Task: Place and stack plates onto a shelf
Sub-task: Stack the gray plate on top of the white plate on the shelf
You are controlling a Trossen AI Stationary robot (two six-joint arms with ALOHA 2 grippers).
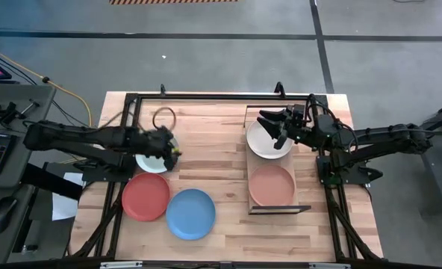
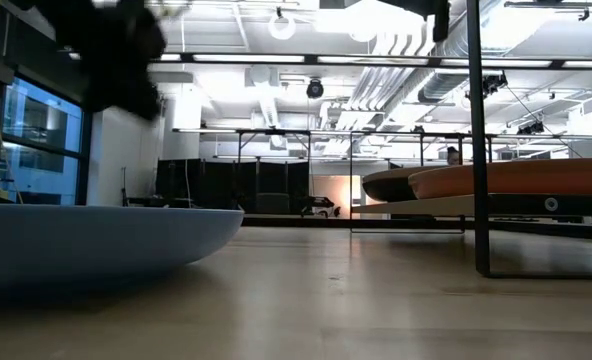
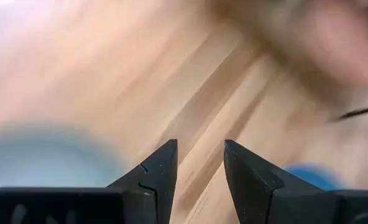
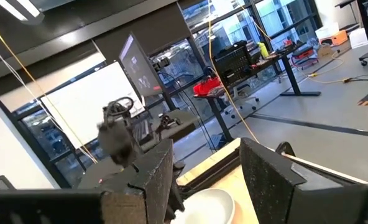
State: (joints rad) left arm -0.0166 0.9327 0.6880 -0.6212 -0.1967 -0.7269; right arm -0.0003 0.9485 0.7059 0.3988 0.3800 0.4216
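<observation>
We see the shelf (image 1: pixel 279 209) lying lengthwise on the right half of the table (image 1: pixel 221 127), and it holds two plates side by side: a white plate (image 1: pixel 264 142) at the far end and a salmon pink plate (image 1: pixel 272 185) at the near end. Neither has anything stacked on it. The other plates sit on the left half of the table: a coral red plate (image 1: pixel 145 196) and a bright blue plate (image 1: pixel 191 214) touching or nearly touching at their rims, and a pale plate (image 1: pixel 149 162) just beyond the red one, half covered by the left gripper (image 1: pixel 169 149).

The left gripper hangs over that pale plate's right edge with its fingers (image 3: pixel 159 171) parted by a narrow gap and nothing between them. The right gripper (image 1: pixel 279 128) hovers above the white plate, its fingers (image 4: pixel 268 171) partly spread and empty.

We cannot tell whether the covered plate is white or mint, nor whether more plates lie under it. In the low view the blue plate (image 2: pixel 96 245) is cut off at the left edge, and the shelf's plates (image 2: pixel 496 180) show only as rims. The left wrist view is blurred.
</observation>
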